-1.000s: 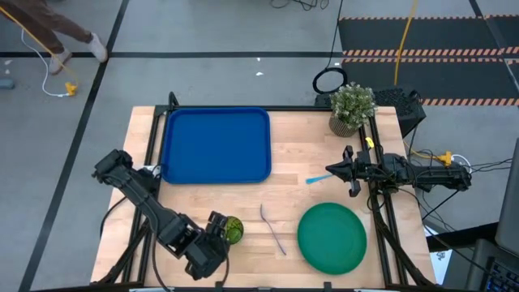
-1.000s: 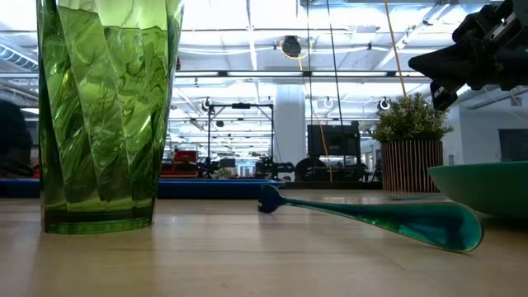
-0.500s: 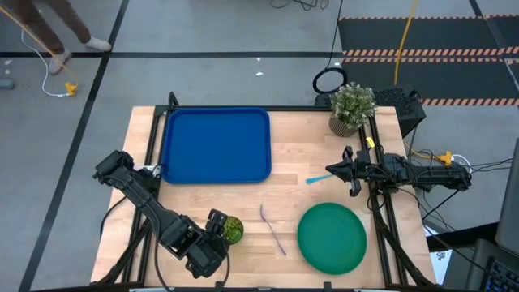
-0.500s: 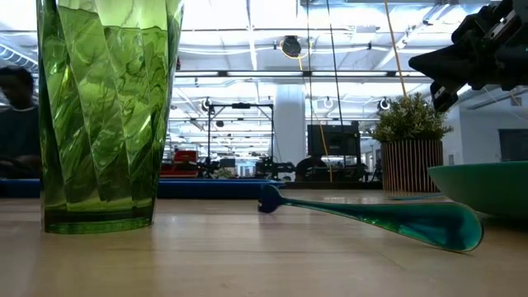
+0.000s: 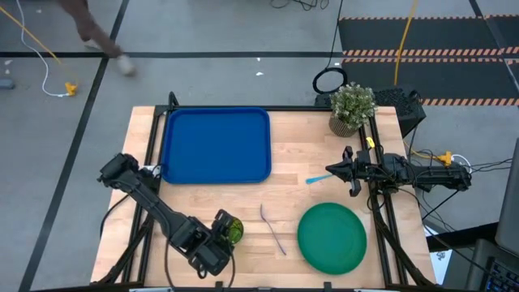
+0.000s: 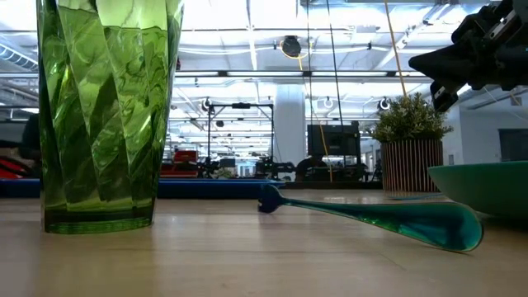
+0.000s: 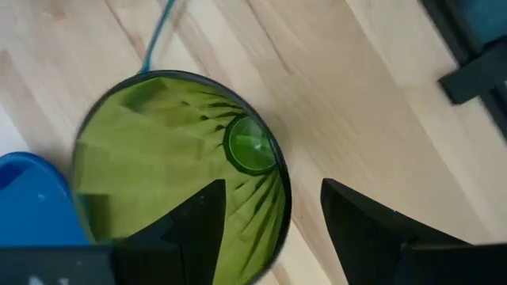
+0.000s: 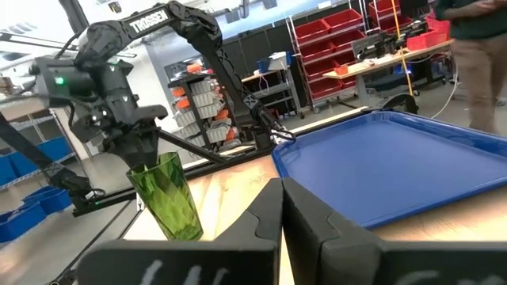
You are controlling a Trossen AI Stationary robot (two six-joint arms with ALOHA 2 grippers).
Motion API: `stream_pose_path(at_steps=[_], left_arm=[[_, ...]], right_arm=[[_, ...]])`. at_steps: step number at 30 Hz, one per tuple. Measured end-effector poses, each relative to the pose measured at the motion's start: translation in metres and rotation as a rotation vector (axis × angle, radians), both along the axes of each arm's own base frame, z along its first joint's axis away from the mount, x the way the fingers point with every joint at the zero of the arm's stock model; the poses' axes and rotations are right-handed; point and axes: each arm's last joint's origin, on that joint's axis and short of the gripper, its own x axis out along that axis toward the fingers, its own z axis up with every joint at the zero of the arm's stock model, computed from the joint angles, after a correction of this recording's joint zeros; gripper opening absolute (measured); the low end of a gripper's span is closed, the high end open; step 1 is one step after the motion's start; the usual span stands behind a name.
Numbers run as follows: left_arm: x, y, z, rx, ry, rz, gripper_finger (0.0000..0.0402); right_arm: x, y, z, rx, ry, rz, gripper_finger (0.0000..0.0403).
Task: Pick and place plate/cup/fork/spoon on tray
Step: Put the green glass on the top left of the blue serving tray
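I had the left gripper [image 7: 269,218] poised directly above the upright cup [image 5: 232,229], one open finger inside its rim, one outside, nothing clamped; the tray [image 5: 216,146] lay beyond.

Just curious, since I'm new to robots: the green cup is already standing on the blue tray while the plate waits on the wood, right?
Not quite. The cup stands on the wooden table, apart from the empty blue tray, as the high view shows. The plate does wait on the wood.
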Motion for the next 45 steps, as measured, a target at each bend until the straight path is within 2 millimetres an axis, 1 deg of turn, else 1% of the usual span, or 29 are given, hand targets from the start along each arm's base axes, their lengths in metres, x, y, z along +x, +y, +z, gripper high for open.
stream_pose_path(at_steps=[2, 5, 7, 12, 17, 21, 25, 28, 31, 34, 36, 40, 45], left_arm=[[0.001, -0.001, -0.004, 0.012, 0.011, -0.015, 0.0211], [0.001, -0.001, -0.004, 0.015, 0.010, -0.024, 0.0209], [0.001, -0.001, -0.004, 0.016, 0.011, -0.027, 0.0198], [0.001, -0.001, -0.004, 0.019, 0.018, -0.061, 0.0140], [0.005, 0.005, -0.004, 0.021, 0.029, -0.093, 0.0080], [0.009, 0.009, -0.004, 0.008, 0.040, -0.087, 0.0043], [0.013, 0.015, -0.004, -0.004, 0.050, -0.069, 0.0016], [0.013, 0.021, -0.001, -0.016, 0.062, -0.055, 0.0009], [0.013, 0.029, 0.004, -0.020, 0.068, -0.038, 0.0017], [0.011, 0.038, 0.014, -0.034, 0.052, -0.010, 0.0019], [0.010, 0.044, 0.021, -0.044, 0.035, 0.001, 0.0014], [0.003, 0.058, 0.037, -0.052, 0.012, 0.030, 0.0008], [-0.009, 0.082, 0.055, 0.006, 0.005, 0.116, 0.0018]], right_arm=[[0.000, 0.000, 0.000, 0.000, 0.000, 0.000, 0.0000], [0.000, 0.000, 0.000, 0.000, 0.000, 0.000, 0.0000], [0.000, 0.000, 0.000, -0.001, 0.000, 0.000, 0.0000], [0.000, 0.000, 0.000, -0.007, 0.000, -0.001, 0.0000], [0.000, 0.000, 0.000, -0.009, 0.000, -0.001, 0.0000], [0.000, 0.000, 0.000, -0.009, 0.001, 0.000, 0.0000], [0.000, 0.000, 0.000, -0.009, 0.001, -0.001, 0.0000], [0.000, 0.000, 0.000, -0.009, 0.000, -0.001, 0.0000], [0.000, 0.000, 0.000, -0.009, 0.000, 0.000, 0.0000], [0.000, 0.000, 0.000, -0.008, 0.001, 0.000, 0.0000], [0.000, 0.000, 0.000, -0.008, 0.001, 0.000, 0.0000], [0.000, 0.000, 0.000, -0.004, 0.001, 0.002, 0.0000], [0.000, 0.000, 0.000, 0.002, 0.000, 0.003, 0.0000]])
